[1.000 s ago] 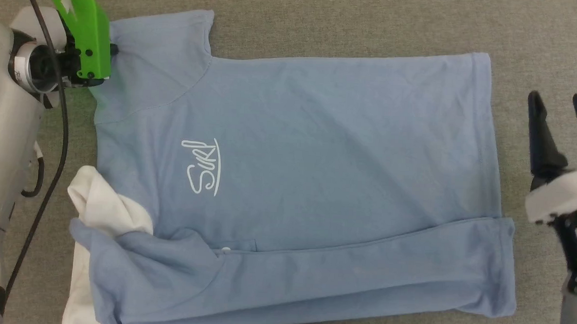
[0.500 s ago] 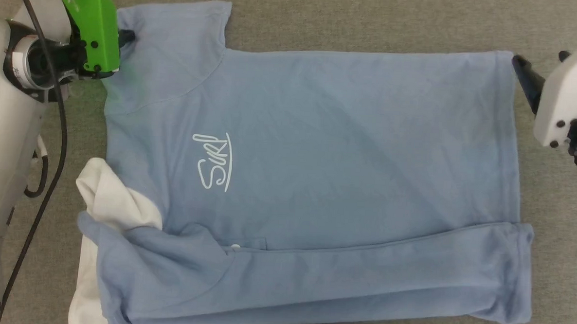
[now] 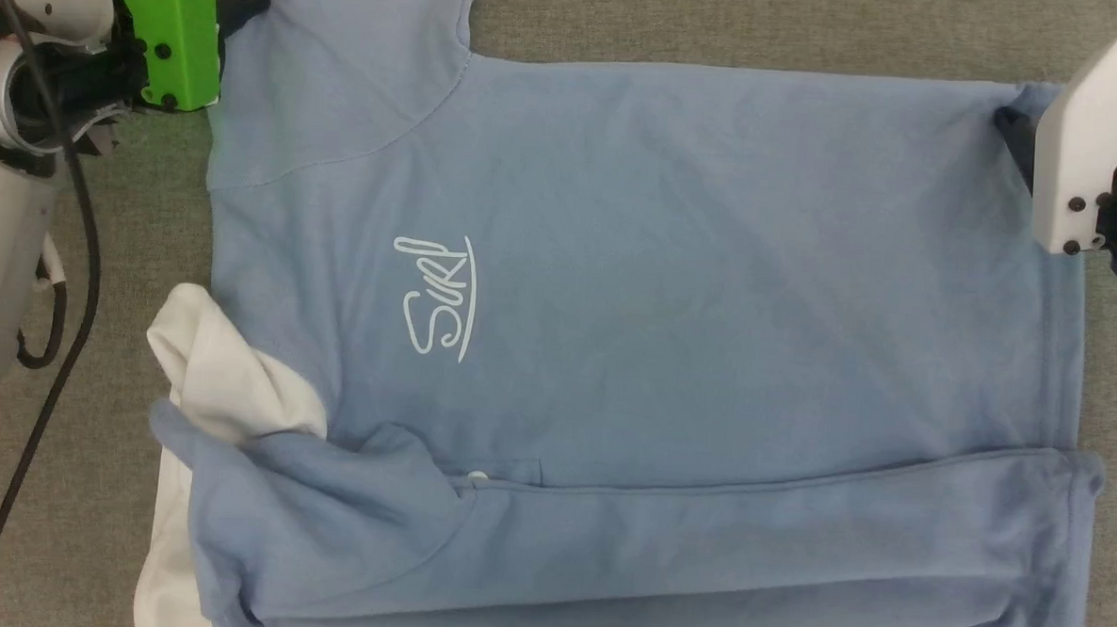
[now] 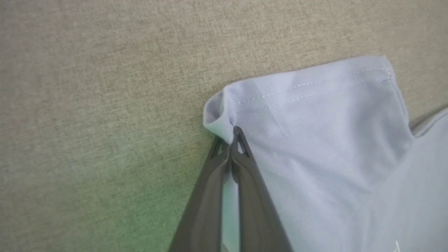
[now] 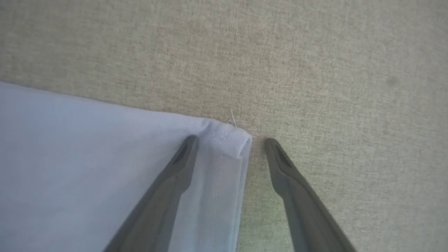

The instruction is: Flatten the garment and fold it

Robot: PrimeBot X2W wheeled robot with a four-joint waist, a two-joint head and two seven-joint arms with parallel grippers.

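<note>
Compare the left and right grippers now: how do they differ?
The left gripper is shut, pinching the garment at a sleeve corner; the right gripper is open, straddling a hem corner without gripping. The left gripper has a green mount, the right gripper a white housing. Both are at far-edge corners of the garment.

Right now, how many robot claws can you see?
2. The left gripper is pinched shut on a sleeve corner of the garment, upper left in the head view. The right gripper stands open astride the hem corner, upper right.
</note>
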